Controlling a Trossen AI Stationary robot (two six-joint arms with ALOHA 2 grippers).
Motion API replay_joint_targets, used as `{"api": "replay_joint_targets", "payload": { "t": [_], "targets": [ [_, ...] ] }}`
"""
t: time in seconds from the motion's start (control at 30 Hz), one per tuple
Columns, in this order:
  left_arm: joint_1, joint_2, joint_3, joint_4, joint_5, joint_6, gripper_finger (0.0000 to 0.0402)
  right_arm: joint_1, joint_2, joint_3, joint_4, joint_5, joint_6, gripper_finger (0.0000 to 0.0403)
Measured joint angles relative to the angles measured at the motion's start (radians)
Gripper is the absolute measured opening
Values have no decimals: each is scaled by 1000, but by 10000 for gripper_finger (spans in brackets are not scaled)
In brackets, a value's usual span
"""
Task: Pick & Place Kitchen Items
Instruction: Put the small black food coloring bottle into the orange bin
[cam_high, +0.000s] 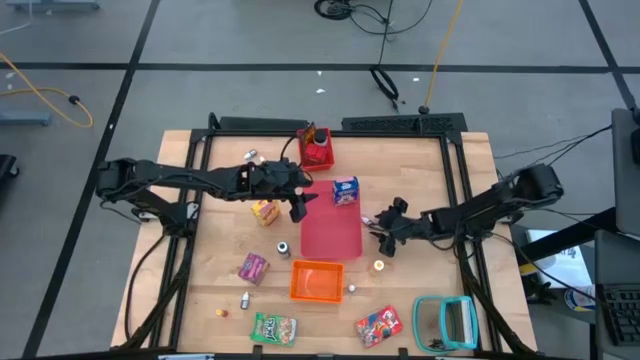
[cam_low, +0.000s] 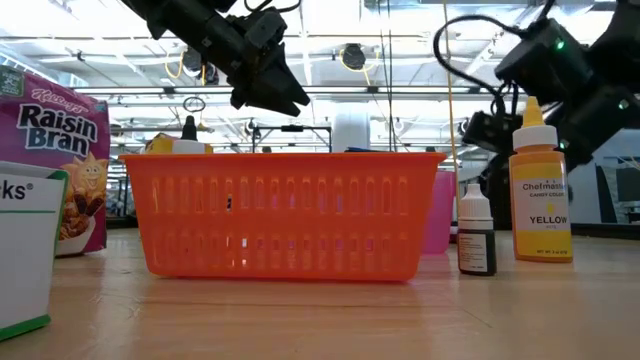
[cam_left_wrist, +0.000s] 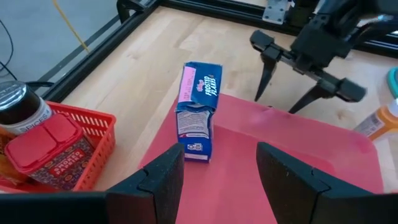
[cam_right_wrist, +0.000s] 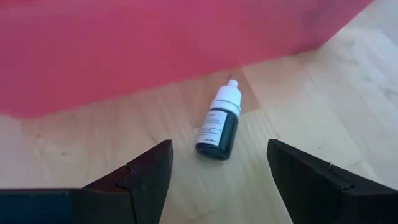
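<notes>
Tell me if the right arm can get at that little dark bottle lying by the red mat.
Probably yes. The right gripper is open, pointed at the dark bottle, which lies alone on bare wood beside the red mat.

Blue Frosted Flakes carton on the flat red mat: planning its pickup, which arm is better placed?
Left. The left gripper hangs open beside the blue carton; the right gripper faces a small dark bottle.

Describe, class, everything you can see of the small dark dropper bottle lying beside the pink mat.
The small dark dropper bottle lies on its side on the bare wooden table, just off the edge of the pink mat and not touching it. It has a white screw cap with a pointed tip, a dark green-black body that looks like plastic, and a white printed label. The cap points toward the mat. The right gripper hovers open above it; nothing grips it.
</notes>
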Motion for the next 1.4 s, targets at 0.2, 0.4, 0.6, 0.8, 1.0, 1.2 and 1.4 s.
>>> {"api": "replay_joint_targets", "payload": {
  "t": [0.2,0.4,0.6,0.8,1.0,1.2,1.4],
  "targets": [
    [-20,0,0,0,-2,-9,202,0,73,1,86,8,12,253],
    [-42,0,0,-1,-2,-8,202,-2,90,1,110,3,3,242],
    [-61,0,0,-2,-2,-8,202,-2,90,2,103,2,3,171],
    [-67,0,0,-2,-2,-7,202,-2,90,2,102,3,3,81],
    [-66,0,0,-2,-2,-7,202,-3,90,2,100,9,0,53],
    [-66,0,0,-1,-2,-9,202,-3,73,1,55,52,0,54],
    [-66,0,0,0,-2,-12,202,-22,-14,-1,-71,81,22,53]
  ]
}}
